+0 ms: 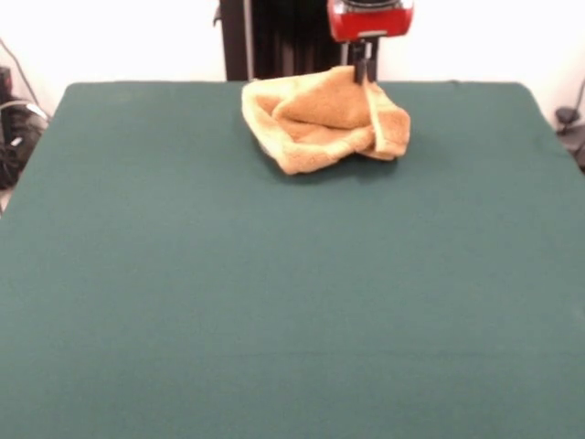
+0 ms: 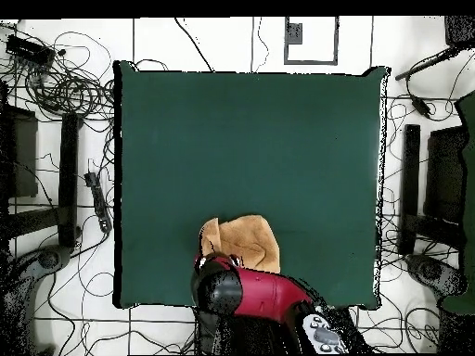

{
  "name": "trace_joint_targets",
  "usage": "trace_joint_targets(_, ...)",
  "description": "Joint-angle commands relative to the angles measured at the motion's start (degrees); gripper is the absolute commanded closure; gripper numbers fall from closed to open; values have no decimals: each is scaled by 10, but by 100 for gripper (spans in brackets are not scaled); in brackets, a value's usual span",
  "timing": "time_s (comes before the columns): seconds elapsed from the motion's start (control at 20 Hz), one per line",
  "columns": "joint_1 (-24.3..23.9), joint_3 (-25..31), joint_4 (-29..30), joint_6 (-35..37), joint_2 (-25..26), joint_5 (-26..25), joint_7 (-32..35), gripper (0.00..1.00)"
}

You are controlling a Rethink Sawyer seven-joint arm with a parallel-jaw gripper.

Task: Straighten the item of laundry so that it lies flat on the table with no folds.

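The golden-orange towel (image 1: 320, 123) lies crumpled and folded over itself near the far edge of the green table (image 1: 274, 302), close to the robot's pedestal. One part of it is pulled up into a peak. My gripper (image 1: 363, 69) comes down from the red arm head right at that peak, its dark fingers close together and pinching the cloth. In the overhead view the towel (image 2: 246, 241) sits near the table's (image 2: 250, 139) bottom edge, partly covered by the red and black arm (image 2: 250, 292), which hides the gripper. The ribbed bands and white tag do not show.
The black pedestal (image 1: 274, 37) stands just behind the towel. Cables and stands (image 2: 65, 93) lie on the floor all round the table. Dark gear sits off the table's left edge (image 1: 14, 128).
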Motion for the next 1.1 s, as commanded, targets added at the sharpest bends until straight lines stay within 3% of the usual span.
trace_joint_targets(0.05,33,10,17,21,1,66,166,100)
trace_joint_targets(0.3,24,24,59,9,-24,78,169,100)
trace_joint_targets(0.65,36,22,77,-40,-14,86,177,100)
trace_joint_targets(1.1,44,26,88,-14,-33,115,181,100)
